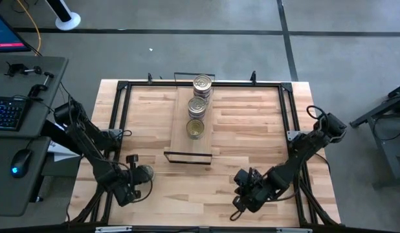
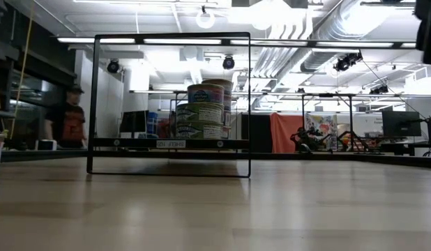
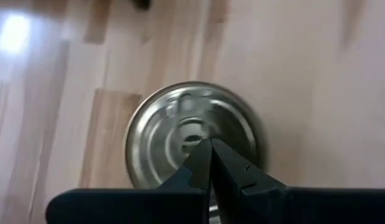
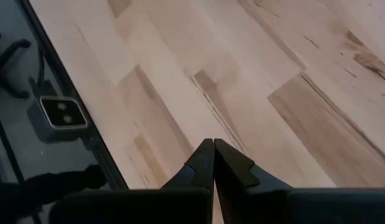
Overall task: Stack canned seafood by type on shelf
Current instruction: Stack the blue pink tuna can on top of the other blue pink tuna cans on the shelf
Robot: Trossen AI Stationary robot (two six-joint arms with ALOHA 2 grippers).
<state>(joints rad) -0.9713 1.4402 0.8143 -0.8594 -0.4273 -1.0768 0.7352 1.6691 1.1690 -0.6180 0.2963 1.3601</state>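
Worktop (image 1: 252,129): butcher-block wood surface with a black frame along its edges.

Shelf (image 1: 180,139): narrow light-wood board with thin black metal end frames, lying at the middle of the worktop and running from its far edge toward the near side. In the low view the shelf (image 2: 170,143) shows as a black rectangular frame with a dark bar across it.

Canned seafood on the shelf: three groups in a row along the board. Far stack (image 1: 202,84) with a silver lid on top; middle stack (image 1: 198,105), also silver-lidded, just beside it; nearest tin (image 1: 195,128) with a gold-yellowish lid. The near end of the board is bare. From the low view the tins (image 2: 205,111) stand stacked several high, with printed labels.

Loose tin (image 1: 144,172): a single silver tin on the worktop, well apart from the shelf, at the near-left. In the left wrist view its round ribbed silver face (image 3: 180,124) lies directly beyond the fingertips.

Left claw (image 1: 136,175): low over the near-left worktop, at the loose tin. Fingertips (image 3: 208,163) pressed together, clenched, in front of the tin's face; not grasping it.

Right claw (image 1: 241,202): at the near-right worktop, well away from the shelf. Clenched on nothing, fingertips (image 4: 212,163) meeting over bare wood.

Person (image 2: 65,122): in dark clothing, standing in the room beyond the worktop.
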